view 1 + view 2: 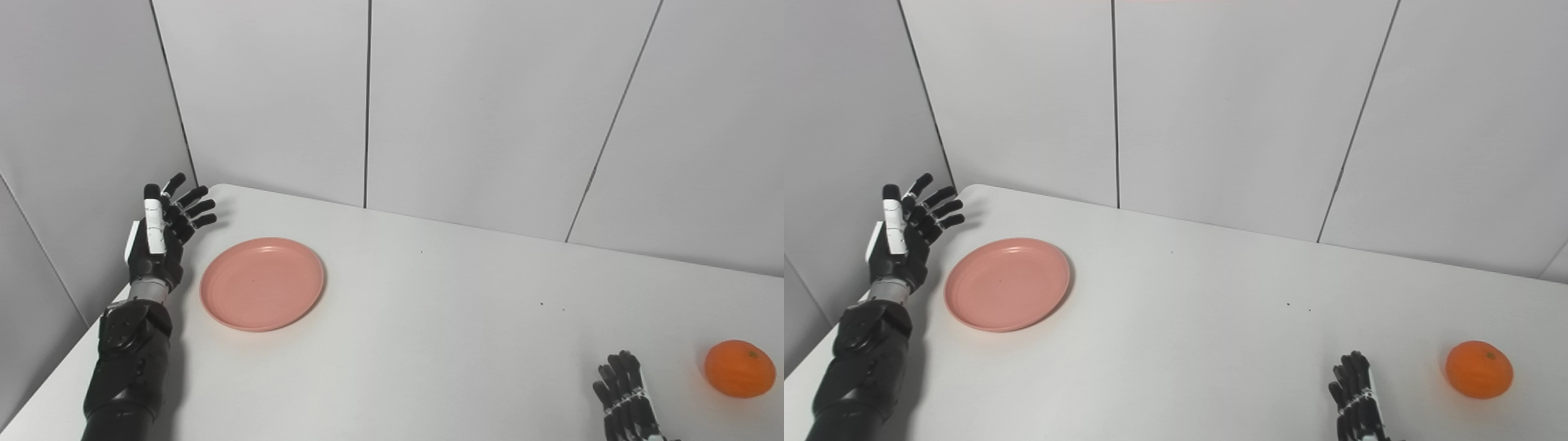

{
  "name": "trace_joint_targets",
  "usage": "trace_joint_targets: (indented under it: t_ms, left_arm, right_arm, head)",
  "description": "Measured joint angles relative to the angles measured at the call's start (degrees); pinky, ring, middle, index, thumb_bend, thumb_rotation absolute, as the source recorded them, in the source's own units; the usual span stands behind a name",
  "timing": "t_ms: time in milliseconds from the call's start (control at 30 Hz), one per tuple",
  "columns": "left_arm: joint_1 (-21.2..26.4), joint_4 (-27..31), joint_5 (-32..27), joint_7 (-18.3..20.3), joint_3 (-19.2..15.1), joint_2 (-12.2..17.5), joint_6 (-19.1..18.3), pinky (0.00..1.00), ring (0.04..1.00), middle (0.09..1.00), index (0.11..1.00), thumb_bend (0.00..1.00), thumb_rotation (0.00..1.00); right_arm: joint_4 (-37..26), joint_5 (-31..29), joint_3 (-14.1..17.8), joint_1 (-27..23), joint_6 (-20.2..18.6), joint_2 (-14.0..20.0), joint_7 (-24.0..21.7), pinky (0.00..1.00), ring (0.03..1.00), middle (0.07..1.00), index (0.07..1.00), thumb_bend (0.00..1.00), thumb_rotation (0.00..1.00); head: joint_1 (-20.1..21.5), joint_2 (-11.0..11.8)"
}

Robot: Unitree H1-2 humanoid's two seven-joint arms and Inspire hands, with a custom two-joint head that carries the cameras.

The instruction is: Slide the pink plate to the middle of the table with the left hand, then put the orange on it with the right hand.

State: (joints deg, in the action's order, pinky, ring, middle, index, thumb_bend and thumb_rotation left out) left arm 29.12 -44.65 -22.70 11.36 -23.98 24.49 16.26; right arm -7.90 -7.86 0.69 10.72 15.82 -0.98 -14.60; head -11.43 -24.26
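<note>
A round pink plate (pixel 262 283) lies empty on the left part of the white table (pixel 429 318). My left hand (pixel 162 229) is raised just left of the plate's far-left rim, open, fingers spread and pointing away toward the wall, not touching the plate. An orange (pixel 739 369) sits near the table's right front. My right hand (pixel 625 395) rests at the bottom edge, left of the orange and apart from it, fingers extended and holding nothing; its lower part is cut off by the frame.
Grey wall panels (pixel 367 98) enclose the table at the back and left. The table's left edge (pixel 55 373) runs diagonally beside my left forearm. A few small dark specks (pixel 541 304) dot the tabletop.
</note>
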Motion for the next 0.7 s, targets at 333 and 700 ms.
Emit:
trace_joint_targets:
  t_ms: [333,700]
  left_arm:
    - [2.14,-9.99,-0.48,3.0,-0.37,2.91,4.75,0.57,0.691,0.722,0.84,1.0,0.96]
    - [4.0,-14.85,-1.0,6.21,0.79,4.06,7.49,0.72,0.794,0.797,0.858,1.0,0.94]
  right_arm:
    - [-0.23,0.21,-0.09,0.15,-0.04,0.15,0.02,1.0,1.0,0.997,1.0,0.87,1.0]
    - [-0.38,0.38,-0.31,0.23,-0.07,0.13,0.13,1.0,1.0,0.993,1.0,0.86,1.0]
  head:
    - [0.26,-0.35]
    - [0.53,-0.62]
